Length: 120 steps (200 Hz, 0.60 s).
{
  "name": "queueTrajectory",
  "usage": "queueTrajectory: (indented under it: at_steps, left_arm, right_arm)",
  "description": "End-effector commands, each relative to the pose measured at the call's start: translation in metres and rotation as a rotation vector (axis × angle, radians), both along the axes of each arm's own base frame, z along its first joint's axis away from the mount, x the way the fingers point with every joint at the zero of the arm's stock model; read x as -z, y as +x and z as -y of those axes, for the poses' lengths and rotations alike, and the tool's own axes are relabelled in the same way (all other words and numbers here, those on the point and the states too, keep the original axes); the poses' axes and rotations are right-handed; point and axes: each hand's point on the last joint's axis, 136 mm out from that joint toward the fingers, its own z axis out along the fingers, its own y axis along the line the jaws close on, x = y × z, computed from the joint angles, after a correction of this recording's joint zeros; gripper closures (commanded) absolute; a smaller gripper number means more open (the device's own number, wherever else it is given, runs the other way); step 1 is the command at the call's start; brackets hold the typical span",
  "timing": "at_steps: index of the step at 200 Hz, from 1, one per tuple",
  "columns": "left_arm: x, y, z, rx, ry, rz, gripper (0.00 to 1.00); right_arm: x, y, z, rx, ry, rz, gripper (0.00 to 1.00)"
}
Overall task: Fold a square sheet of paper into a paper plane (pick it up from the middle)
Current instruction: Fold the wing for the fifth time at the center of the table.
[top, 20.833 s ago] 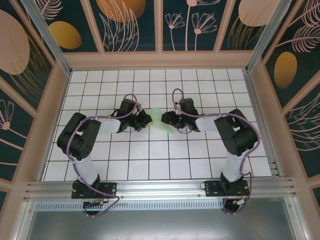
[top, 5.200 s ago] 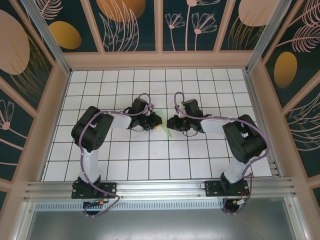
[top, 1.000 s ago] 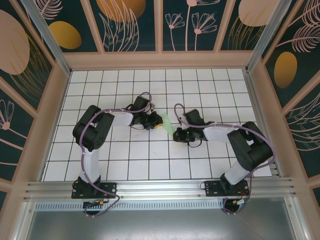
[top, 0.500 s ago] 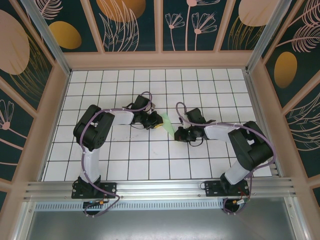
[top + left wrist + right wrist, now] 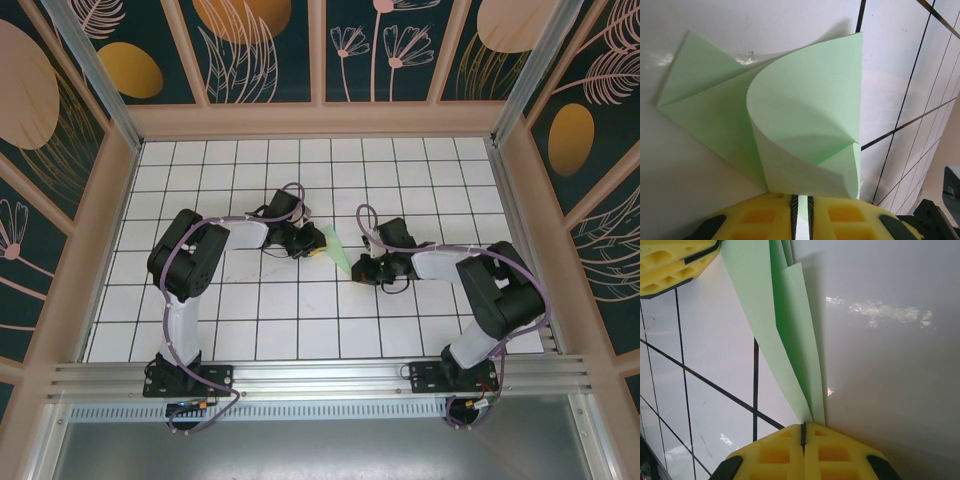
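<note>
Right gripper [image 5: 803,427] is clamped tight on the near tip of the half-folded paper plane [image 5: 790,330], and the plane's long axis runs straight out ahead of those fingers. Further out, the left gripper [image 5: 801,200] is at the curled flap's edge, jaws barely apart, so both arms are right on it.

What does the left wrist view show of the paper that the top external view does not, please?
Left wrist view: the paper up close, a big flap curling up over a flat folded triangle, with the left hand slightly open at its near edge. Top external view: the left arm and right arm, the right hand at the paper's other end, and the whole tiled table. Shared: the green paper on the white grid.
</note>
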Motion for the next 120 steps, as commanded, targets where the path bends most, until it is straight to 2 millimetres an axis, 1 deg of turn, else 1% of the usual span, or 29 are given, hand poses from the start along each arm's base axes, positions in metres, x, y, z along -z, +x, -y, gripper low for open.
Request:
queueTrajectory:
  at_steps: [1, 22, 32, 42, 75, 120]
  left_arm:
    - [0.068, 0.009, -0.039, -0.081, 0.234, 0.009, 0.81]
    - [0.068, 0.009, -0.038, -0.079, 0.234, 0.009, 0.81]
    - [0.068, 0.009, -0.038, -0.08, 0.233, 0.009, 0.81]
    - [0.068, 0.008, -0.038, -0.077, 0.231, 0.009, 0.81]
    - [0.067, 0.009, -0.036, -0.075, 0.224, 0.011, 0.81]
    - [0.062, 0.01, -0.035, -0.071, 0.215, 0.018, 0.81]
  right_arm:
    - [-0.002, -0.006, 0.009, 0.012, -0.029, -0.007, 0.94]
    - [-0.035, 0.009, -0.006, 0.008, 0.06, 0.071, 0.93]
    - [-0.043, 0.014, -0.01, 0.005, 0.086, 0.087, 0.92]
    - [-0.047, 0.018, -0.014, 0.006, 0.093, 0.095, 0.92]
    - [-0.042, 0.027, -0.022, 0.014, 0.092, 0.084, 0.93]
    - [-0.021, 0.032, -0.028, 0.011, 0.063, 0.044, 0.93]
